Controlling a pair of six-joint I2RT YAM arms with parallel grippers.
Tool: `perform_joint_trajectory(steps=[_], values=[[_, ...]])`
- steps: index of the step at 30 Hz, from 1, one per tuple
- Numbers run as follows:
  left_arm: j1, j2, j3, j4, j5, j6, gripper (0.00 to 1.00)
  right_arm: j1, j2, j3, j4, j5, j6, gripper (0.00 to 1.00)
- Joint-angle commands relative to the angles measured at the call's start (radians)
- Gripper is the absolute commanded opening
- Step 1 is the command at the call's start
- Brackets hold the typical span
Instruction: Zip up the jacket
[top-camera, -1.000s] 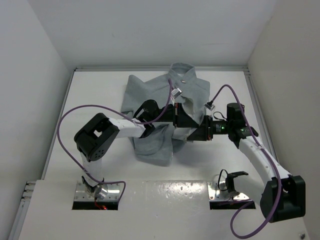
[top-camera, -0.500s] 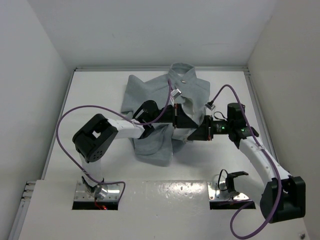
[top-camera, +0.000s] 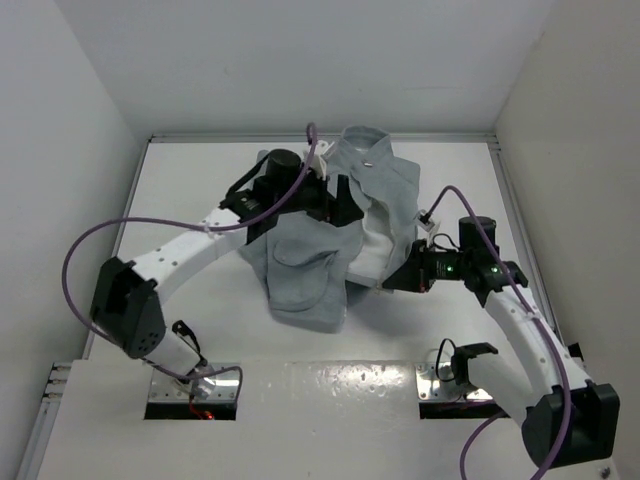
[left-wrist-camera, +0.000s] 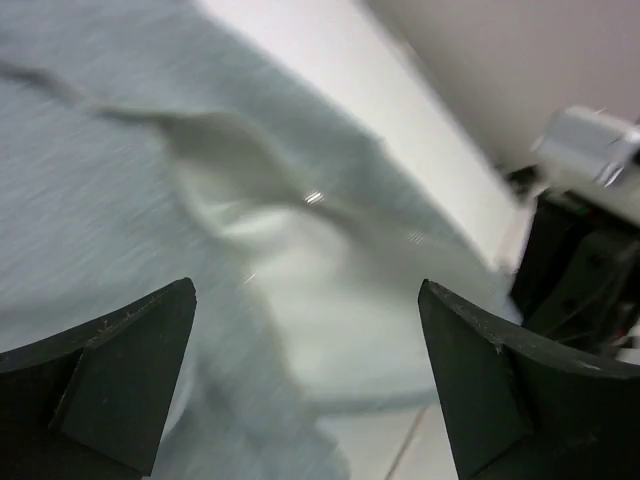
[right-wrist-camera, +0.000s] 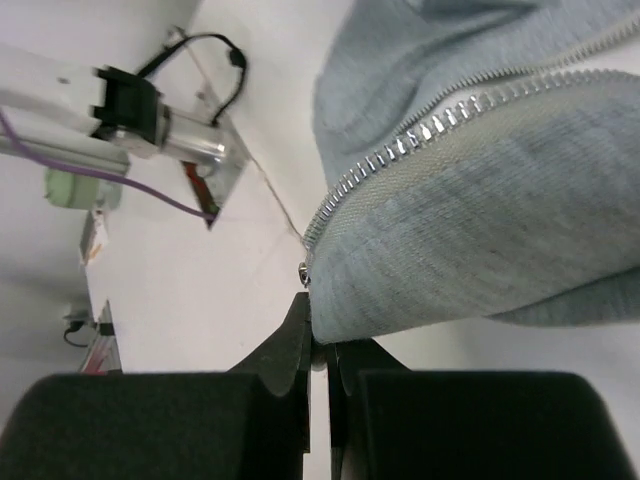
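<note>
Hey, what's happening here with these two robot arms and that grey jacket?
Two arms are working on zipping a grey jacket on the table. The right gripper is pinched shut on the bottom corner of one front edge, by the end of the zipper teeth. The left gripper is open above the upper front, holding nothing. The front lies open with white lining showing; nothing is zipped yet.

The left gripper (left-wrist-camera: 305, 300) stands wide open, its two dark fingers (left-wrist-camera: 110, 380) at the bottom corners with nothing between them. Beneath it lies the jacket (left-wrist-camera: 90, 180), blurred, its grey cloth rumpled and the white lining (left-wrist-camera: 340, 320) showing in the middle. Beyond it runs the white table (left-wrist-camera: 330, 60). At the right edge sits dark hardware (left-wrist-camera: 580, 270), with a silvery piece (left-wrist-camera: 590, 150) above it
</note>
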Motion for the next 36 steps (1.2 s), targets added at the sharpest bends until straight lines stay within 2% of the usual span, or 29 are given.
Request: perform_joint_trajectory(steps=[1,3,6,8,10,13,18,22,26,30,31,36], values=[[-0.038,-0.087,-0.041,-0.37,-0.264,0.23,1.0,-0.005,-0.009,-0.023,-0.072,0.095,-0.042,0.0],[-0.038,-0.124,-0.119,-0.425,-0.276,0.218,1.0,-0.005,-0.024,-0.066,-0.032,0.116,-0.012,0.0],[-0.018,-0.145,-0.196,-0.445,-0.156,0.176,1.0,-0.001,-0.04,-0.128,0.028,0.191,0.036,0.0],[-0.046,-0.158,-0.277,-0.445,-0.096,0.128,1.0,0.008,-0.019,-0.152,0.024,0.376,0.089,0.0],[-0.075,-0.173,-0.317,-0.416,-0.095,0.063,0.97,0.003,0.006,-0.163,0.028,0.417,0.117,0.0],[-0.128,-0.193,-0.366,-0.404,-0.167,0.017,0.92,-0.001,0.055,-0.143,0.028,0.464,0.139,0.0],[-0.194,-0.149,-0.333,-0.465,-0.217,-0.092,0.78,0.003,0.113,-0.094,0.042,0.486,0.15,0.0],[-0.263,-0.077,-0.257,-0.505,-0.14,-0.153,0.71,-0.001,0.156,-0.059,0.048,0.475,0.15,0.0],[-0.288,-0.005,-0.295,-0.505,-0.111,-0.236,0.62,0.002,0.216,-0.014,0.047,0.451,0.16,0.0],[-0.279,0.107,-0.231,-0.534,-0.222,-0.245,0.64,0.002,0.245,0.027,0.025,0.46,0.137,0.0],[-0.279,0.124,-0.221,-0.534,-0.255,-0.245,0.62,0.002,0.253,0.044,0.017,0.459,0.124,0.0],[-0.181,0.242,-0.138,-0.574,-0.532,-0.206,0.6,0.002,0.285,0.062,0.0,0.434,0.094,0.0]])
